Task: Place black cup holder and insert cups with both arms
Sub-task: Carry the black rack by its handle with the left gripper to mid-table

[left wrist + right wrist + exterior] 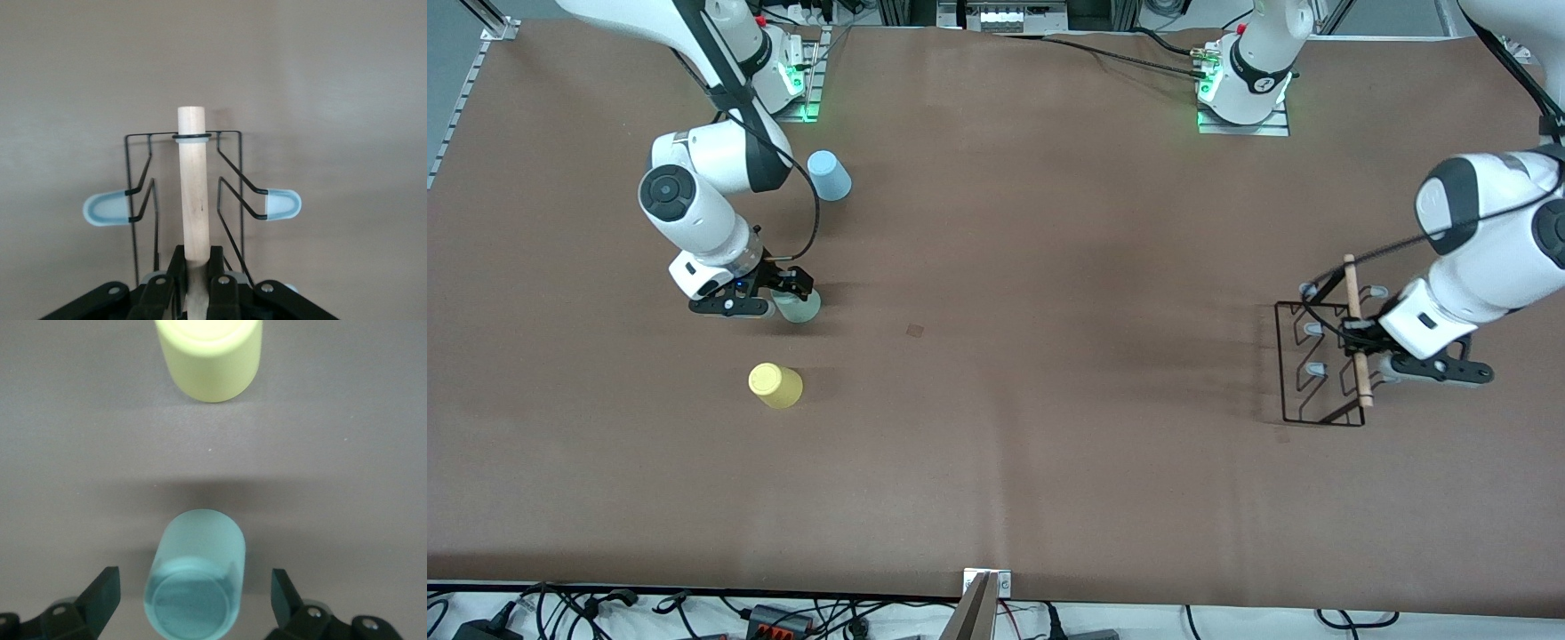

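No readable writing anywhere here. The cups are plain and the wire rack carries no label. The arms bear small dark marks on their bands, too small to make out, and the brown tabletop (996,356) has a faint square patch near its middle, with no legible text on it.

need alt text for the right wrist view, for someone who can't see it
The right end effector stands open around a pale green cup sitting upside down on the brown table, one finger on each side and neither touching it. A yellow cup stands apart from the green one on the table.
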Motion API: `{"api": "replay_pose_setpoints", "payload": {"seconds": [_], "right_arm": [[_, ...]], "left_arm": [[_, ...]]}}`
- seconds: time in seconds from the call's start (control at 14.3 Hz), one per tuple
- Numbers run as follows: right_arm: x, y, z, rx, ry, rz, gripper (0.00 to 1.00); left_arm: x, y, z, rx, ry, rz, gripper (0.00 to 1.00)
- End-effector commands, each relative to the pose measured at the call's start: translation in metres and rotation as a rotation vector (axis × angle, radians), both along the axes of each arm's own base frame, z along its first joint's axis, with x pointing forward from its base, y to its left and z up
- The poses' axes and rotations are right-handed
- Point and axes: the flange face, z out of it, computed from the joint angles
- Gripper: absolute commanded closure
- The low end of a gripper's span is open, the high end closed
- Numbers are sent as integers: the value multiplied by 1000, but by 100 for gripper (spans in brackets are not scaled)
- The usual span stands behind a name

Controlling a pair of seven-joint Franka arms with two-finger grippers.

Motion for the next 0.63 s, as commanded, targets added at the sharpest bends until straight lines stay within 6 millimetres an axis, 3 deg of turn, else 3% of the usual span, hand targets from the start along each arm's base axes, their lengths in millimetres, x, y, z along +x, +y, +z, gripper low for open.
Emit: {"api": "replay_pose_setpoints", "payload": {"seconds": [0.0,0.28,0.56], "right_arm": [[-6,9,-7,11,-5,-19,0],[-10,5,-18,7,2,-21,0],[-13,4,-22,5,11,-22,0]], "left_arm": [[-16,-67,26,-13,82,-52,99],[-24,-176,33,-58,83,-10,99],[-28,-269,33,-106,95,77,99]]}}
